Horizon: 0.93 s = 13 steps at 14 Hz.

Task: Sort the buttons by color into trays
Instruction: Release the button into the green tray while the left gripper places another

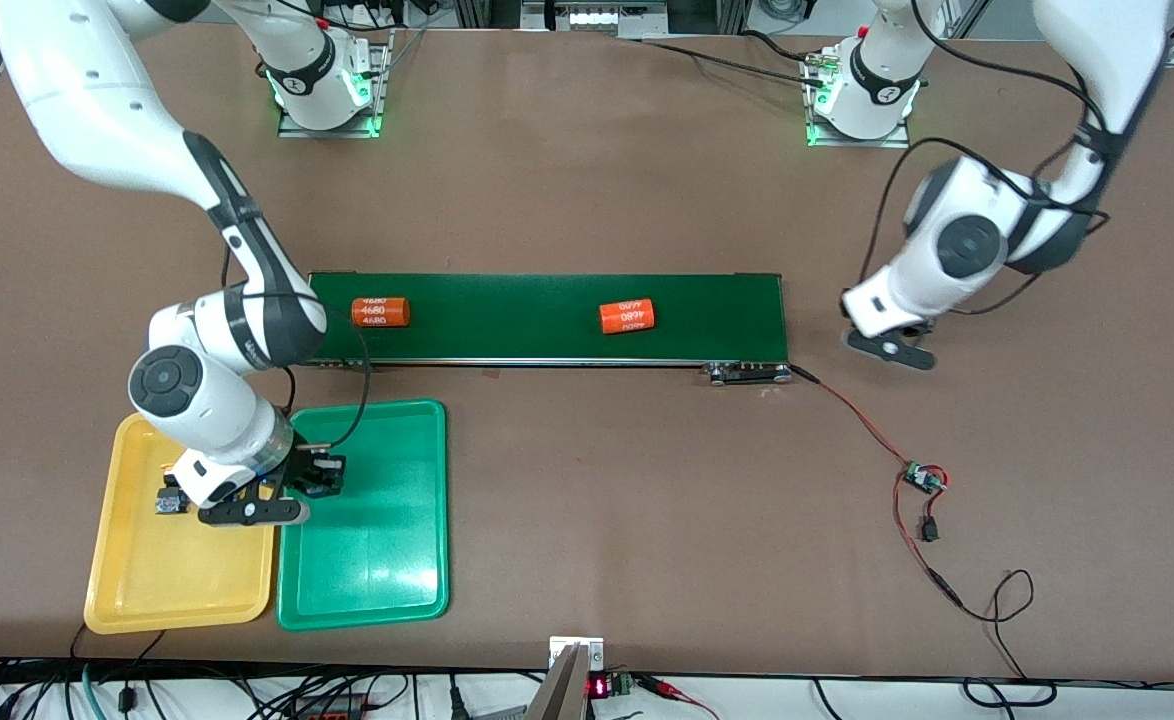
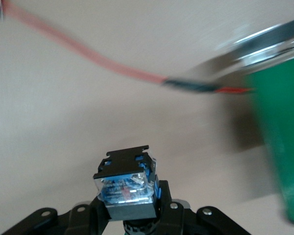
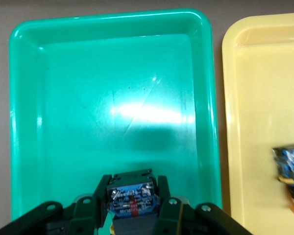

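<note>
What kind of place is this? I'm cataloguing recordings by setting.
Probably a robotics lab workcell: two arms bolted to a brown table, a short green conveyor belt with loose wiring and a small circuit board, and colored sorting trays.

A broad brown table [image 1: 587, 480] fills nearly the whole scene — matte, evenly lit from above, with soft shadows. A long dark-green belt [image 1: 547, 318] lies across its middle, and a thin red wire [image 1: 852, 408] trails from the belt's end to a small circuit board [image 1: 919, 478]. Tangled cables [image 1: 247, 690] hang along the nearest edge — grey floor shows at the corners.
</note>
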Motion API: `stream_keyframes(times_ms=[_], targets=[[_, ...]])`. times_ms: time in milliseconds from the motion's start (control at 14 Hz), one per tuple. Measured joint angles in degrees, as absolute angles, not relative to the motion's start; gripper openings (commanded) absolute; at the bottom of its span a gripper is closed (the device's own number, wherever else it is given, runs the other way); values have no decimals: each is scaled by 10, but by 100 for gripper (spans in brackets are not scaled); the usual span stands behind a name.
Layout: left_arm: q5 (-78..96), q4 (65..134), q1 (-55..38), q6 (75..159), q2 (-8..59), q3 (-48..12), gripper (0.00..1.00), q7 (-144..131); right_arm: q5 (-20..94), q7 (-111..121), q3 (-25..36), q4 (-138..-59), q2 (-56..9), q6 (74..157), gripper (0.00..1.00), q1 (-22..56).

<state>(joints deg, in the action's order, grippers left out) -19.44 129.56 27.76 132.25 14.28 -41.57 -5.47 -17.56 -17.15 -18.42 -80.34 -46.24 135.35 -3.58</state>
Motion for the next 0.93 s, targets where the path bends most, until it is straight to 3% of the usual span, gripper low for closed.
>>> stream_keyframes(times_ms=[72, 143, 215, 286, 930], targets=[[-175, 1287, 260, 1320, 127, -431, 8, -56, -176, -170, -184, -800, -474, 1364, 25, -37], [-144, 1277, 244, 1317, 117, -440, 8, -56, -176, -169, -184, -798, -482, 1369, 37, -37], [-112, 1267, 228, 1316, 113, -444, 7, -56, -176, -169, -184, -796, -486, 1369, 75, -36], [-86, 1259, 215, 1316, 112, -445, 7, -56, -176, -169, -184, -795, -487, 1369, 97, -37], [-35, 1228, 146, 1347, 203, -413, 7, -123, -176, -163, -180, -795, -496, 1370, 100, -46]])
